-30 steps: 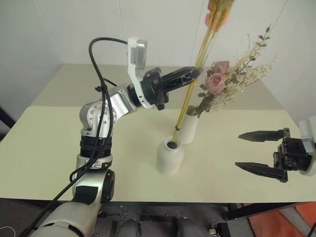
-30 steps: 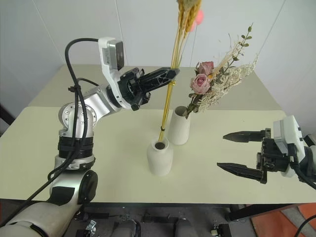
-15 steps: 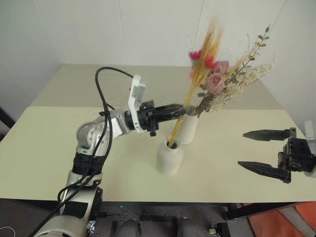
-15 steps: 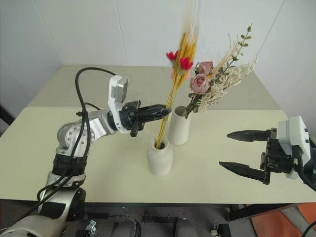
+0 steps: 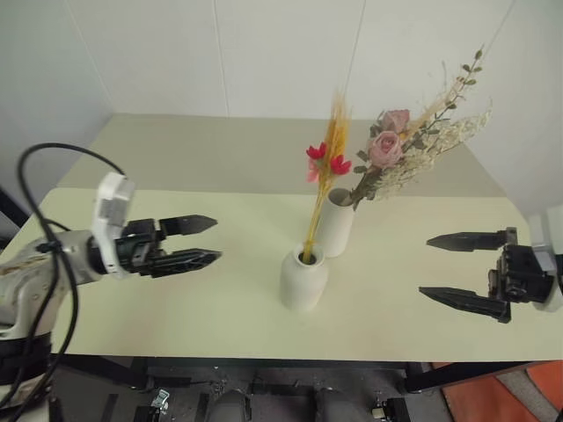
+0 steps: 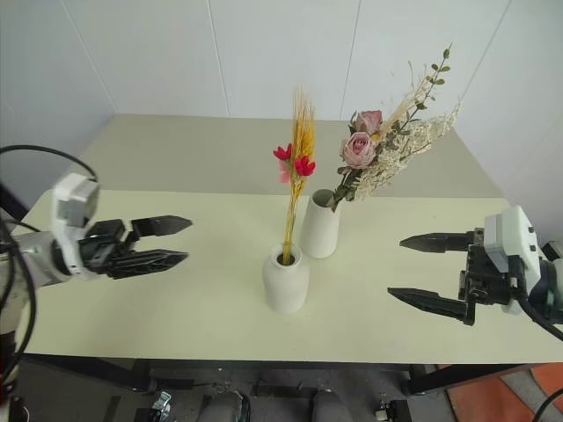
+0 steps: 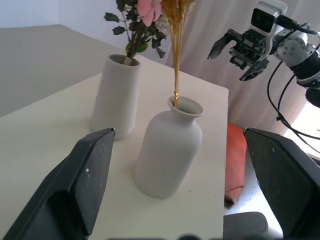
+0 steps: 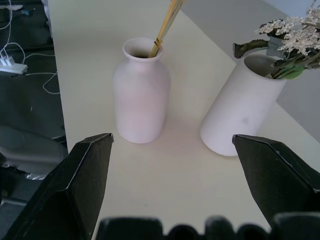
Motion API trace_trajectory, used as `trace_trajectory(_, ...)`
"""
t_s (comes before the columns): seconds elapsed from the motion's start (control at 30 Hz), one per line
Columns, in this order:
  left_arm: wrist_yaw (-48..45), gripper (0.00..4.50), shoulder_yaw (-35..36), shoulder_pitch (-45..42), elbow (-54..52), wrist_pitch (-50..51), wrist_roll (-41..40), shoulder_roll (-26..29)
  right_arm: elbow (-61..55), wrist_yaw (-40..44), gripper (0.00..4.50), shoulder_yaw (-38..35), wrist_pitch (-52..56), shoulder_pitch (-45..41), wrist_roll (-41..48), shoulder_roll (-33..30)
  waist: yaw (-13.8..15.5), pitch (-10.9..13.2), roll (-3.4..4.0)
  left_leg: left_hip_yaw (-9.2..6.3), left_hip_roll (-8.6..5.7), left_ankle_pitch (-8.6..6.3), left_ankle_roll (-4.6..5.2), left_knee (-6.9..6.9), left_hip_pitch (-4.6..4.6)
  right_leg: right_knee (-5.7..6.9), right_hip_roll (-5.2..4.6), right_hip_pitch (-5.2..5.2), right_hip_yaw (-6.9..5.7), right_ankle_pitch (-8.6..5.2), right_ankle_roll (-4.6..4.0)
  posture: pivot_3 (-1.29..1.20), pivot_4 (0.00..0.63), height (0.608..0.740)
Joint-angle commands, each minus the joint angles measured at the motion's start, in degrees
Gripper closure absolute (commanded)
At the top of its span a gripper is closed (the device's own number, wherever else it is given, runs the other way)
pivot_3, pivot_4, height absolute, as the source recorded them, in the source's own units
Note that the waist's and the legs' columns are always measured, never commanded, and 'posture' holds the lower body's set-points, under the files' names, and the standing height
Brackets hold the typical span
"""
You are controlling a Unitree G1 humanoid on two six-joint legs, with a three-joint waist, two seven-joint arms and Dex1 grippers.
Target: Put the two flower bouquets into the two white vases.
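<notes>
Showing black two-fingered left gripper (image 5: 201, 239) and right gripper (image 5: 462, 269), white wrist camera housings, silver joints, trailing black cables.

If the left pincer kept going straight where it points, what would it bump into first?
Most likely the short white vase holding the yellow stalks: it stands right between the open left pincer's fingers in its wrist view.

Bright, even indoor light, soft shadows, mostly sharp pictures.

The pale counter (image 5: 220, 308) and the white walls are evenly lit, with no glare. The short vase (image 5: 303, 280) and the tall vase (image 5: 335, 225) throw only faint, soft-edged shadows beside their bases. In the head views all is in focus. In the wrist views the near black fingers (image 7: 85, 180) look huge and slightly soft, and the far background behind the vases is a little hazy.
</notes>
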Motion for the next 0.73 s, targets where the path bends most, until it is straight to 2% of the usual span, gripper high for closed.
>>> trace_trajectory(0.03,-2.04,0.01,7.08,3.76,-1.46,-2.08,-0.51,3.3,1.34,-0.26,0.0,0.83,-1.83,-2.34,-1.15,-0.75,-0.08,0.0,0.0,0.0,0.0,0.0,0.0,0.0,0.0,-0.02,-0.01,0.0,0.0,0.0,0.0,0.0,0.15,0.74)
trace_trajectory(0.17,-2.96,0.01,11.74,8.39,-2.9,-2.36,-1.39,4.7,2.72,-0.08,0.0,1.52,-2.08,-3.85,-1.42,-0.85,-0.17,0.0,0.01,0.03,0.05,0.0,0.0,-0.05,-0.02,-0.01,0.01,-0.06,0.0,-0.02,-0.06,0.0,0.15,0.74)
trace_trajectory(0.3,-2.97,0.01,13.12,11.22,-5.11,-2.34,-2.28,4.78,3.71,-0.44,0.0,1.58,-1.88,-4.57,-1.62,-0.86,-0.06,0.0,0.01,0.04,0.04,0.0,0.0,-0.05,0.0,0.01,0.0,-0.05,0.0,-0.03,-0.06,0.0,0.15,0.74)
trace_trajectory(0.5,-2.31,0.01,12.69,12.86,-7.24,-2.13,-4.52,4.1,4.82,-3.24,0.0,2.76,-1.58,-6.9,-3.58,-0.61,-0.16,0.0,0.01,0.05,0.06,0.0,0.0,-0.05,0.0,0.0,0.01,-0.06,0.0,-0.03,-0.07,0.0,0.15,0.74)
trace_trajectory(0.73,-1.32,0.01,10.36,11.11,-6.46,-2.21,-5.13,4.99,1.54,-4.23,0.0,0.38,-1.37,-2.83,-2.96,0.21,-0.16,0.0,0.01,0.05,0.06,0.0,0.0,-0.06,-0.01,0.0,0.01,-0.06,0.0,-0.03,-0.07,0.0,0.15,0.74)
